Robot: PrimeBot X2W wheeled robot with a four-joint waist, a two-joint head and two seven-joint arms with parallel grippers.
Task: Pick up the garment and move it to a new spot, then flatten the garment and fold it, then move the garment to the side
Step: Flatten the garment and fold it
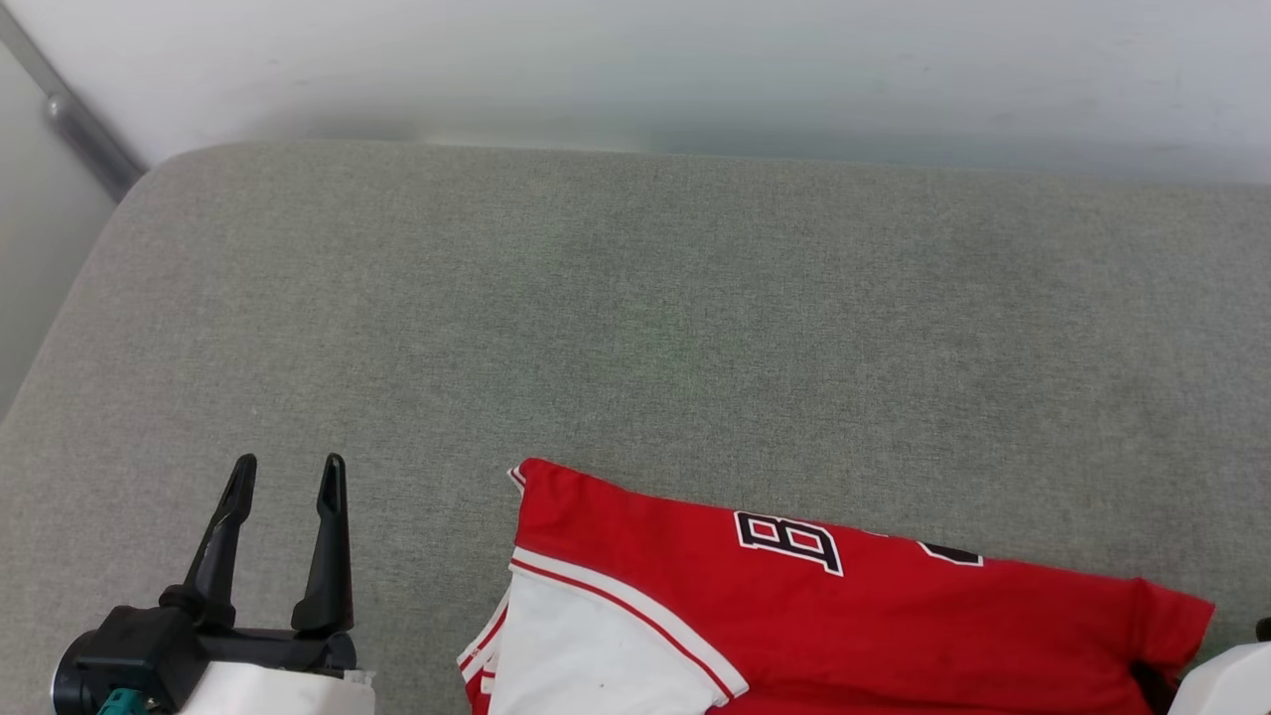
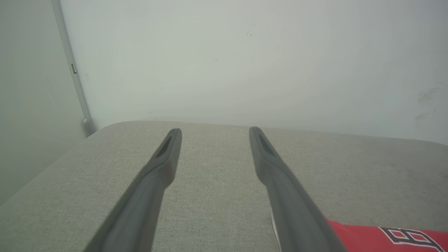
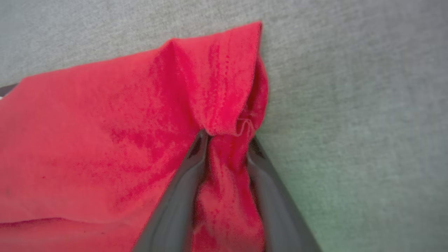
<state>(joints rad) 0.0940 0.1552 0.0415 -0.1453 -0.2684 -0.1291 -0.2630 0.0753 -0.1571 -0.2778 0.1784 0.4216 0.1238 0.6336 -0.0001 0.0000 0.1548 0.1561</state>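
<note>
Head view: left pincer (image 1: 288, 465) wide open, empty, over grey fabric surface (image 1: 635, 298); garment (image 1: 794, 616) lies at lower right.
Left wrist view: fingers spread, garment corner beside them, lower right.
Right wrist view: right pincer (image 3: 227, 140) clamped on bunched red garment fold.

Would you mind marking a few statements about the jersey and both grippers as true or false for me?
1. The right gripper has red cloth of the garment pinched between its jaws. True.
2. The left gripper holds its jaws open over bare cushion. True.
3. The garment lies plain side up. False: black-and-white print shows on top.
4. The garment lies at the cushion's far edge. False: it lies at the near side, with bare cushion between it and the wall.
</note>
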